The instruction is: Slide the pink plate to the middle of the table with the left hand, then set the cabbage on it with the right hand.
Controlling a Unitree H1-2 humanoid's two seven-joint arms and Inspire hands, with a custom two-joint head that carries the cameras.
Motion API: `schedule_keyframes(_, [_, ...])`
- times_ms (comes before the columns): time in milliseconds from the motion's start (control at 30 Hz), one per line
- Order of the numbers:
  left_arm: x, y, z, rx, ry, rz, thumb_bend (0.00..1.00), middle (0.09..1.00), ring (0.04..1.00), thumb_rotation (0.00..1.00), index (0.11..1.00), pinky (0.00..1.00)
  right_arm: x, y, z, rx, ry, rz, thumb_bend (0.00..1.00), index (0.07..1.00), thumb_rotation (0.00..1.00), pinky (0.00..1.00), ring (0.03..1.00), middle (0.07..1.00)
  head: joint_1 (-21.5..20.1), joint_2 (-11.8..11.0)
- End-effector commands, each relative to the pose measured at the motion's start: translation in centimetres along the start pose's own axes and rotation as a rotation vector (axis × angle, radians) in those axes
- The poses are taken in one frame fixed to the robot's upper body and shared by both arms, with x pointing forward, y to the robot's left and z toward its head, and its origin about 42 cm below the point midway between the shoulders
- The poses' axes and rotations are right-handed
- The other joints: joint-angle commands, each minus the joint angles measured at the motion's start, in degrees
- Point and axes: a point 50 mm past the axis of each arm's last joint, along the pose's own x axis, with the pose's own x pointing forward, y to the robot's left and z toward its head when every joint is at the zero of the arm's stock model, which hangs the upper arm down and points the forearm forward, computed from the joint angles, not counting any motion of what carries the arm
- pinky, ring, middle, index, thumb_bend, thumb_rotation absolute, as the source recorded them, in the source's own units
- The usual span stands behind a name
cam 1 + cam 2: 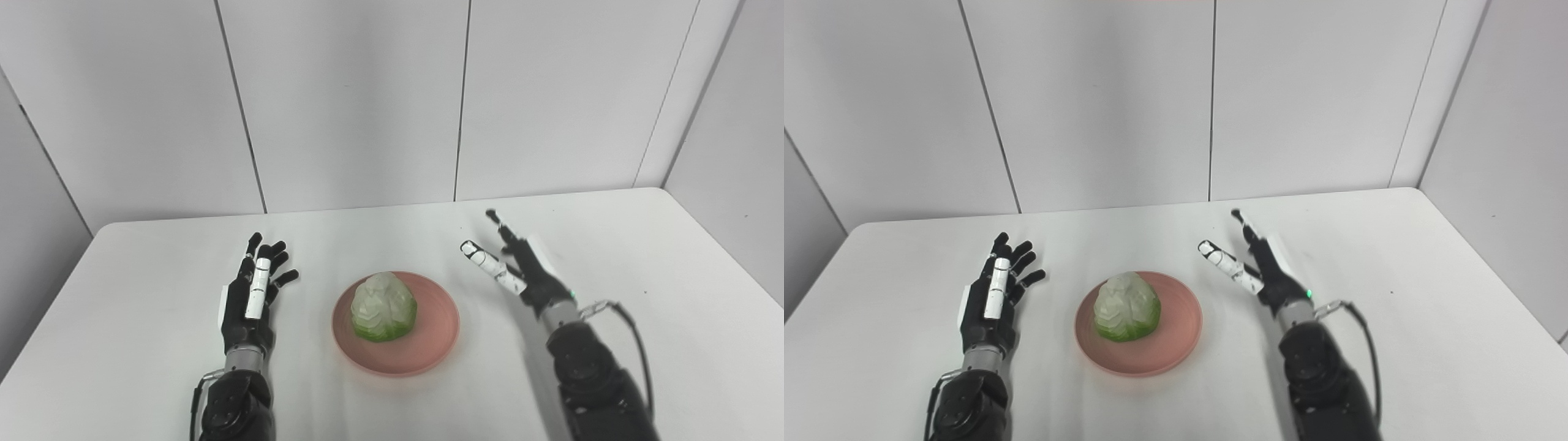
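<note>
A pale green and white cabbage (383, 307) rests on the pink plate (436, 335), which lies near the middle of the white table (643, 257). My left hand (254, 294) hovers to the left of the plate, open, fingers spread and pointing away, holding nothing. To the plate's right, my right hand (511, 263) is open too, fingers stretched up and toward the back, apart from the cabbage and the plate.
White wall panels (355, 104) stand behind the table and along its right side. The table's far edge runs just behind both hands. A cable (631, 324) loops off my right forearm.
</note>
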Motion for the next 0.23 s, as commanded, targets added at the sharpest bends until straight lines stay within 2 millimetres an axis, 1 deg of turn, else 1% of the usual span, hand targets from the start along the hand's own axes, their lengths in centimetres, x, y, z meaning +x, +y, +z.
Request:
schedule_keyframes(0, [-0.5, 1.0, -0.1, 0.081, -0.001, 0.022, 0.81, 0.82, 0.832, 0.77, 0.863, 0.73, 0.7, -0.6, 0.6, 0.082, -0.081, -0.026, 0.92, 0.997, 1.0, 1.0, 1.0, 0.992, 0.0, 0.1])
schedule_keyframes(33, [-0.5, 0.9, 0.0, 0.099, 0.011, 0.016, 0.82, 0.842, 0.845, 0.81, 0.875, 0.75, 0.6, -0.4, -0.1, 0.096, -0.076, -0.029, 0.92, 0.996, 1.0, 1.0, 1.0, 0.993, 0.0, 0.1])
schedule_keyframes(67, [-0.5, 0.8, 0.1, 0.115, 0.032, -0.005, 0.82, 0.844, 0.847, 0.81, 0.876, 0.75, 0.4, -0.1, -0.7, 0.098, -0.07, -0.032, 0.92, 0.996, 1.0, 1.0, 1.0, 0.993, 0.1, 0.1])
schedule_keyframes(100, [-0.5, 0.7, 0.2, 0.125, 0.051, -0.022, 0.86, 0.891, 0.896, 0.85, 0.911, 0.79, 0.3, 0.2, -1.3, 0.099, -0.065, -0.033, 0.91, 0.994, 1.0, 1.0, 1.0, 0.995, 0.0, 0.1])
schedule_keyframes(200, [-0.5, 0.2, 0.4, 0.137, 0.091, -0.042, 0.87, 0.924, 0.926, 0.87, 0.929, 0.82, -0.1, 1.0, -2.6, 0.113, -0.044, -0.032, 0.91, 0.993, 1.0, 1.0, 1.0, 0.991, -0.1, 0.2])
